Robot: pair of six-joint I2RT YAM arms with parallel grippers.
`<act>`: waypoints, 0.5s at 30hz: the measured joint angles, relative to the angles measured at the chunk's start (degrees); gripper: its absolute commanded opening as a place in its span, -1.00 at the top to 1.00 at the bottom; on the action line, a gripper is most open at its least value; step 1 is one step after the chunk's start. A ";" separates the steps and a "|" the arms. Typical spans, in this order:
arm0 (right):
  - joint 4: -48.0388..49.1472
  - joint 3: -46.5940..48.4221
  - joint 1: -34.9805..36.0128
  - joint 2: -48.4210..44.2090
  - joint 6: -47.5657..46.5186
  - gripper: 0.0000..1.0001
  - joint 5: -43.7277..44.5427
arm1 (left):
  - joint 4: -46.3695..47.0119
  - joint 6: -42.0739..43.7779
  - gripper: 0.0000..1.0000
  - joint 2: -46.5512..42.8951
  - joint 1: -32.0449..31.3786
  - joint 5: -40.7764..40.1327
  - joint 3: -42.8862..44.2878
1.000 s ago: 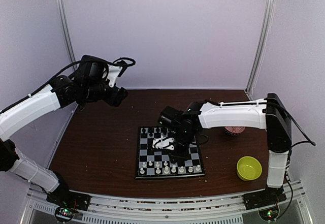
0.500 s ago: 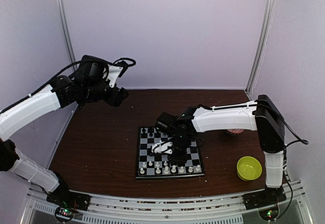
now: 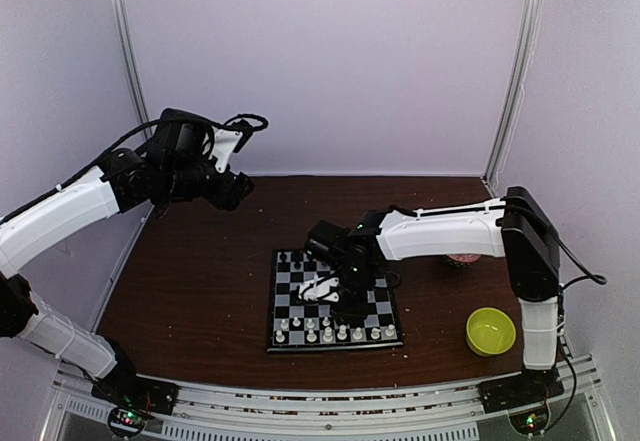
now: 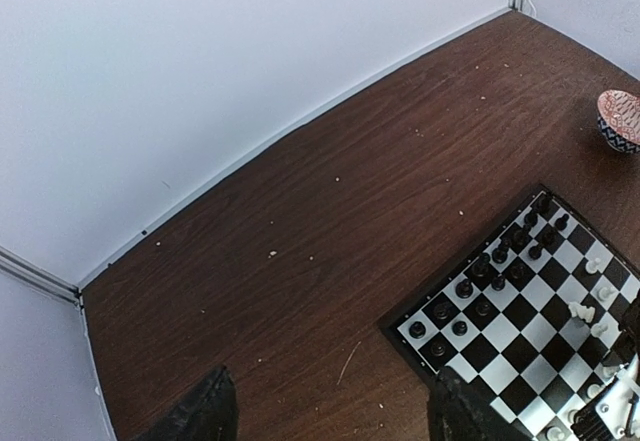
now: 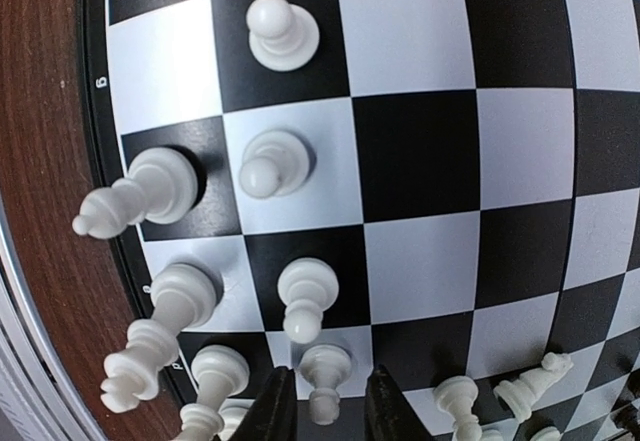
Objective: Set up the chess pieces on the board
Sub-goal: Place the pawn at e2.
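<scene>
The board lies at mid-table with black pieces on its far rows and white pieces on its near rows. My right gripper is low over the board's middle. In the right wrist view its fingers stand narrowly open on either side of an upright white pawn, not touching it. Other white pieces stand on the squares around it. My left gripper is open and empty, high over the table's far left. The board also shows in the left wrist view.
A red-patterned bowl sits right of the board behind the right arm, and also shows in the left wrist view. A yellow-green bowl stands at the near right. Pale crumbs dot the brown table. White walls enclose three sides.
My right gripper has moved left and toward the near side over the board, then held almost still. My left arm has not moved.
</scene>
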 measured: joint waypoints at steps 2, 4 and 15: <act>-0.37 0.04 0.00 -0.02 -0.11 0.46 -0.02 | -0.02 0.00 -0.33 0.02 0.00 0.09 0.00; -0.74 0.11 -0.33 -0.20 -0.37 0.43 -0.26 | 0.00 0.00 -0.33 0.02 0.00 0.15 0.00; -1.53 1.60 -5.62 -5.09 0.92 0.41 -0.20 | -0.02 0.02 -0.33 0.11 0.00 0.46 0.00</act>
